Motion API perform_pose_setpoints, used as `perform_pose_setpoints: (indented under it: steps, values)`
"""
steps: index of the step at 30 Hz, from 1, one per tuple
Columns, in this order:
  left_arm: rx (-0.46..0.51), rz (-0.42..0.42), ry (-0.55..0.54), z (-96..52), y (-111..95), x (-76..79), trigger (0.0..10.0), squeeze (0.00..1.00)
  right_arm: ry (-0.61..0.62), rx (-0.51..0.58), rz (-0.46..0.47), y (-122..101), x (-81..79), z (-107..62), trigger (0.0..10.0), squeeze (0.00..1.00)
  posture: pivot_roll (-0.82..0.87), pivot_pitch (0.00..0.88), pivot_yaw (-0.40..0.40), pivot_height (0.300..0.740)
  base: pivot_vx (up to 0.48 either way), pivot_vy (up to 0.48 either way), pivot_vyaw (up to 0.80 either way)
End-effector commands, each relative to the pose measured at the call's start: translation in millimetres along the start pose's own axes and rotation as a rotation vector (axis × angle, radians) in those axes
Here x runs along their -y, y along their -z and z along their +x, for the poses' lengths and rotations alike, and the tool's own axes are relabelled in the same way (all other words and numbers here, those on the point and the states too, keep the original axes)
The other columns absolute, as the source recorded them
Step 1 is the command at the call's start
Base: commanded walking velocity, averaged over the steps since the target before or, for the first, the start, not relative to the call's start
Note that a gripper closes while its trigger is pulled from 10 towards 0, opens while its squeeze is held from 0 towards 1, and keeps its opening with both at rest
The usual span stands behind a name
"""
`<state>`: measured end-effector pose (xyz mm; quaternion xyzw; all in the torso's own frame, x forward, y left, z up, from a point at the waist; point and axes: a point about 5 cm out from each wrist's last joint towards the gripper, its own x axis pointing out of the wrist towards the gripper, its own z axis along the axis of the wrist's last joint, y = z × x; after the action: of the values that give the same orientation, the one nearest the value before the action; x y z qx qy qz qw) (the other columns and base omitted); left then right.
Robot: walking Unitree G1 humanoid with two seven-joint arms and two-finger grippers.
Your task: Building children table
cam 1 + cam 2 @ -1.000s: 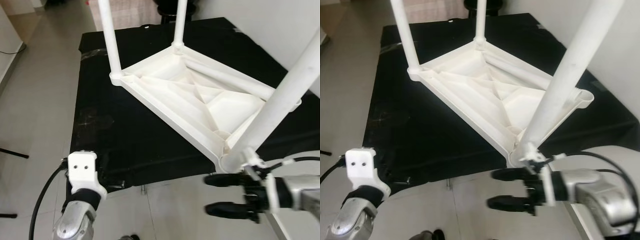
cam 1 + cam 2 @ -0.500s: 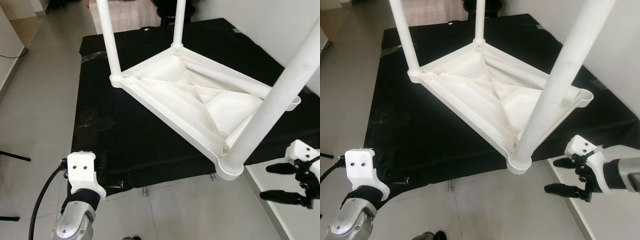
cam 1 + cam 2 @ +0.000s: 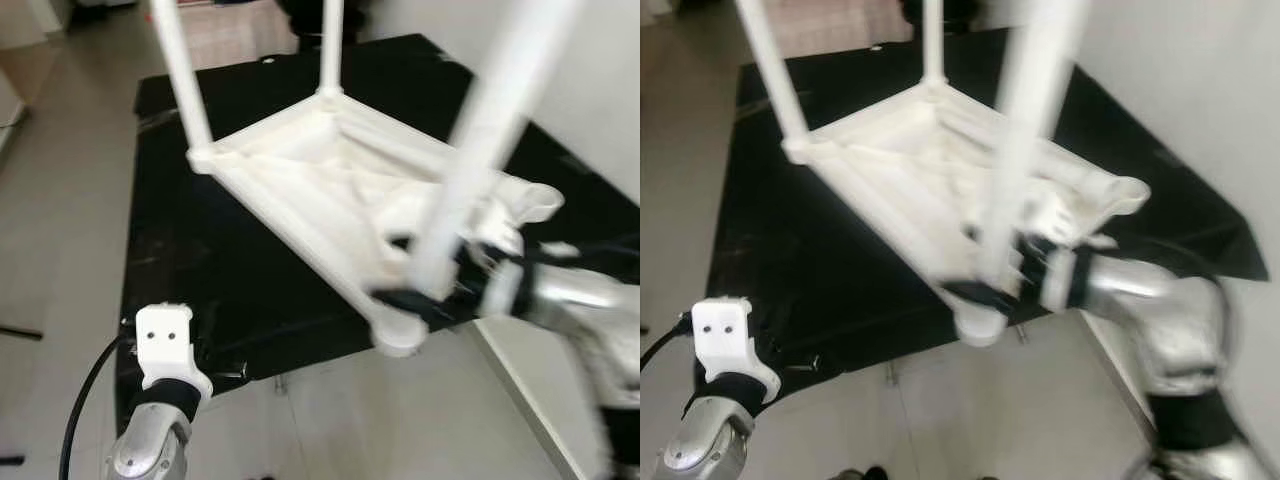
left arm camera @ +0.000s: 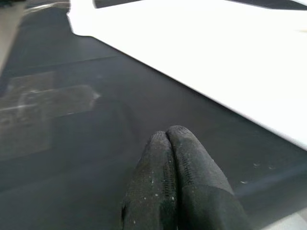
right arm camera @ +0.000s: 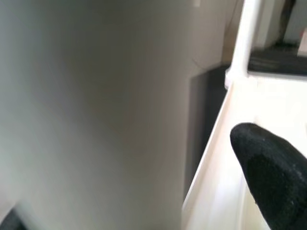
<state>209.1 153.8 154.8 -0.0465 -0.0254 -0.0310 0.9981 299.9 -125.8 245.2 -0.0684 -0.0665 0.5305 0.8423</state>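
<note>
**Three white legs stick up from an upside-down table**

One small white table (image 3: 330,190) lies upside down on a black cloth (image 3: 200,250) spread over a work table. Its flat top faces down and its ribbed underside faces up like a shallow tray. A loose white leg lies in the underside, along its far right side. The long side of the table runs from the far left corner toward the near right corner.

Three legs point straight up. The far left leg (image 3: 180,75) and the far middle leg (image 3: 330,45) stand at the back corners, and their tops are cut off by the edge of the picture. The near leg (image 3: 470,150) rises from the round socket at the near corner, which hangs a little past the edge of the cloth. It is very blurry.

The right gripper (image 3: 425,290) is at the bottom of the near leg, with one black finger on each side of it. The blur makes it too hard to say if the fingers are squeezing the leg. In the right wrist view, one black fingertip (image 5: 271,172) shows beside a wide grey blur that looks like the leg.

The left gripper (image 4: 175,184) has its two fingers pressed together, holding nothing, low over the black cloth near the table's white edge.
</note>
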Motion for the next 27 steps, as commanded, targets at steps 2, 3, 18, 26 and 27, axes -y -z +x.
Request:
perform_pose_setpoints:
  steps: [2, 3, 18, 26, 27]
  values:
    - [-0.012, 0.008, -0.018, -2.2, 2.4, -1.0, 10.0, 0.0, 0.079, 0.035, 0.0, -2.0, -1.2, 36.2, 10.0, 0.0, -0.03, 0.181, -0.001, 0.74, 0.0, 0.0, 0.0]
    - [-0.012, 0.008, -0.018, -2.2, 2.4, -1.0, 10.0, 0.0, 0.079, 0.035, 0.0, -2.0, -1.2, 36.2, 10.0, 0.0, -0.03, 0.181, -0.001, 0.74, 0.0, 0.0, 0.0]
    - [0.03, 0.057, -0.012, -3.4, -8.7, 6.1, 10.0, 0.0, 0.102, 0.274, 0.056, -58.5, -45.9, 179.8, 10.0, 0.0, 0.02, 0.181, -0.022, 0.74, 0.0, 0.0, 0.0]
    - [0.038, 0.083, 0.0, -2.4, -11.1, 8.1, 10.0, 0.0, 0.074, 0.269, 0.105, -46.3, -51.0, 181.3, 10.0, 0.0, 0.02, 0.182, -0.015, 0.74, 0.0, 0.0, 0.0]
    - [0.037, 0.083, -0.001, -1.6, -10.7, 7.7, 10.0, 0.0, 0.142, 0.24, 0.169, -31.7, -25.7, 159.3, 10.0, 0.0, 0.0, 0.184, -0.004, 0.74, 0.0, 0.0, 0.0]
